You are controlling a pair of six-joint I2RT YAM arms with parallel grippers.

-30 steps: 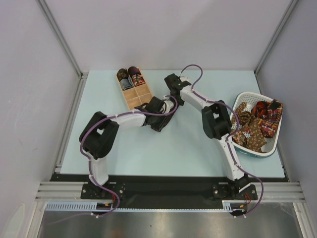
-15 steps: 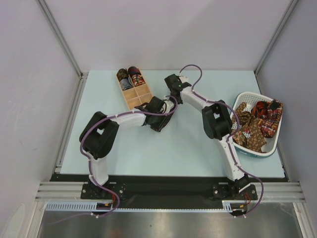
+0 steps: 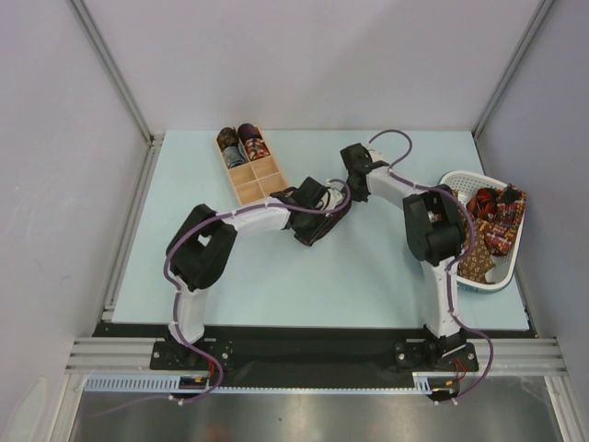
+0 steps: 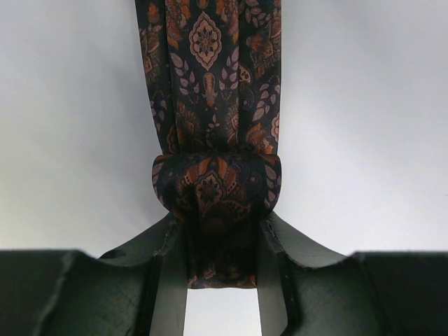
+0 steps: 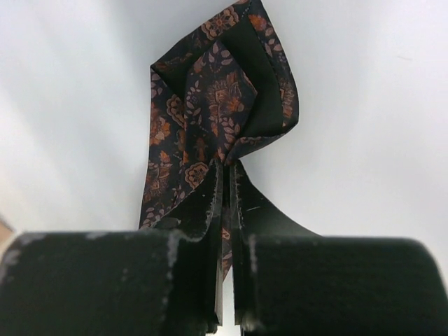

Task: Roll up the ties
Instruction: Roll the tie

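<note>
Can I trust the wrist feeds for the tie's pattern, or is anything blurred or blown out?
Left wrist: tie sharp, evenly lit; left gripper underexposed, nearly black. Right wrist: tie sharp, right gripper a dark shape near the lens, table washed to pale grey. Top external: soft even light, no glare, tie too small to read.

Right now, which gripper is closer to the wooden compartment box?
Left. The left gripper, closed on the rolled end of the dark paisley tie, sits just right of the wooden compartment box; the right gripper pinches the tie farther right, toward the white basket.
</note>
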